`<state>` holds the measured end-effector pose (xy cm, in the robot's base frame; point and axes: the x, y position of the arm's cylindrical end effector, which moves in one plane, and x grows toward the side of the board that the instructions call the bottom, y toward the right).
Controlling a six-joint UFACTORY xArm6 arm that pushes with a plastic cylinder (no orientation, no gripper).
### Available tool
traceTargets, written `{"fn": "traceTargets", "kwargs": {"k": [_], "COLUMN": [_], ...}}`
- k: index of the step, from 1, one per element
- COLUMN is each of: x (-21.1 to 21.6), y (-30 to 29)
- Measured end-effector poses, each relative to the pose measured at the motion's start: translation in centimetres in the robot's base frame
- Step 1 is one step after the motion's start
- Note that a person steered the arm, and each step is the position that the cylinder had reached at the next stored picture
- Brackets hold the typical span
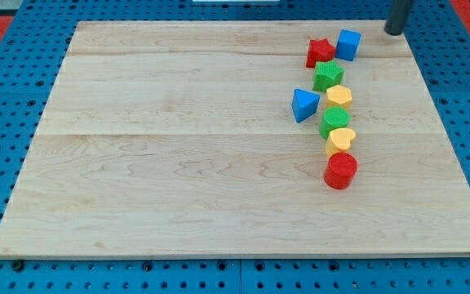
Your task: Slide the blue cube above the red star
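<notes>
Blue cube sits near the board's top right, slightly turned, touching the red star on the star's right and a bit higher. Star lies flat.

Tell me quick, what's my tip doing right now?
My tip: at the view's top right, touching nothing, off to the right of the blue cube, which sits beside the red star.

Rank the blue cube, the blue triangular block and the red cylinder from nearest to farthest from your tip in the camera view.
My tip is at the view's top right, touching no block.
1. Blue cube: just left of it, beside the red star.
2. Blue triangular block: lower, left of the block column.
3. Red cylinder: the column's bottom end.
</notes>
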<state>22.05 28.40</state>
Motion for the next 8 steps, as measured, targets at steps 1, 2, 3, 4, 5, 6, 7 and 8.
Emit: {"fn": "traceTargets", "kwargs": {"k": [1, 2, 3, 4, 5, 6, 7, 8], "x": [2.1, 4.4, 5.0, 2.5, -1.1, 0.8, 7.2, 7.5], "y": [0.0, -0.5, -2.3, -1.7, -2.5, -2.0, -4.7, -8.6]}}
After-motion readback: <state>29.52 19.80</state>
